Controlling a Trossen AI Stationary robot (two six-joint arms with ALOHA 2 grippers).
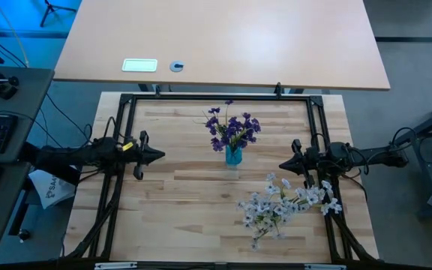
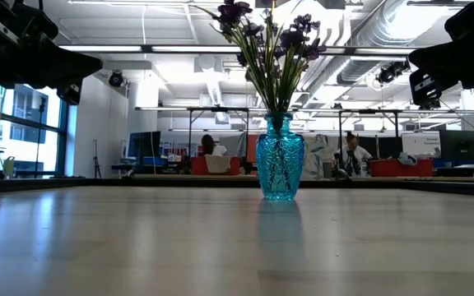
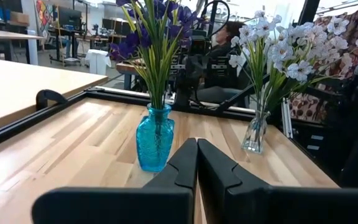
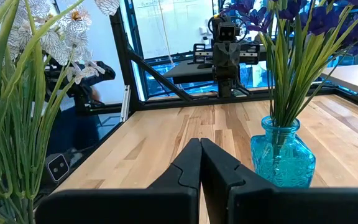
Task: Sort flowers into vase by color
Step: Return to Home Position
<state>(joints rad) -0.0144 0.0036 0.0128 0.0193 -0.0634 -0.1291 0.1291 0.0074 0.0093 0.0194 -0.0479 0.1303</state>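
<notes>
High view: both arms sit at mid-height of the frame, the left pincer (image 1: pixel 158 156) at centre left and the right pincer (image 1: pixel 283 166) at centre right, tips facing each other across the table (image 1: pixel 178 225). In each wrist view the two fingers meet along their length with nothing between them, so both pincers are together and empty.

The purple flowers (image 1: pixel 231 129) stand upright in the blue vase (image 1: pixel 233 156) at centre frame, between the two pincers and nearer the right one. The white flowers (image 1: pixel 274 208) stand in the clear vase (image 3: pixel 254 134) at lower right of the high frame, their blooms spreading just below the right pincer and up against that arm. We see no loose sprig on the table.

Judgement: sorting looks finished and the arms are already parked. The white bunch, stems upright, lies right beside the right arm. The left arm is well apart from both vases.
</notes>
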